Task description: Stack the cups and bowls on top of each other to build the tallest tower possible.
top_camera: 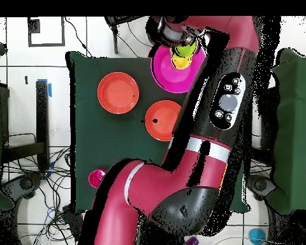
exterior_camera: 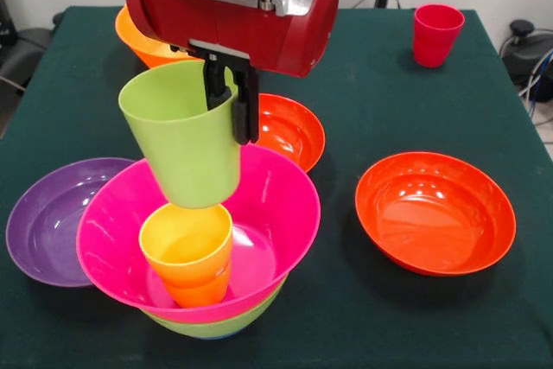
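Lime green is the cup (exterior_camera: 181, 136) that the tool (exterior_camera: 232, 101) grips: one black finger (exterior_camera: 245, 105) presses the outside of the cup's wall and the other (exterior_camera: 213, 84) goes down inside the rim, so the jaws are clamped on that wall. The cup hangs tilted, its mouth leaning toward the far left, and its base is over the yellow-orange cup (exterior_camera: 188, 252); whether it is touching its rim or clear of it, I cannot tell.

That yellow-orange cup stands upright inside the magenta bowl (exterior_camera: 276, 213), which is nested in a lime-green bowl (exterior_camera: 216, 326) whose edge shows underneath. These make up the tower (exterior_camera: 112, 257), at the near left of the green bench (exterior_camera: 346, 317).

A purple bowl (exterior_camera: 47, 218) lies just beside the magenta one, on its left, with its rim partly tucked behind it. One red-orange bowl (exterior_camera: 289, 127) sits behind the tower, partly hidden by the tool, and another (exterior_camera: 435, 212) lies apart on the right. A deep orange bowl (exterior_camera: 143, 45) shows at the far left, half covered by the red arm (exterior_camera: 285, 32). The red cup (exterior_camera: 436, 34) stands upright by itself at the far right corner.

From overhead, the arm (top_camera: 225, 102) crosses the bench (top_camera: 85, 127) and covers much of the tower; the magenta bowl (top_camera: 162, 70) and both red-orange bowls (top_camera: 118, 92) (top_camera: 162, 120) remain visible.
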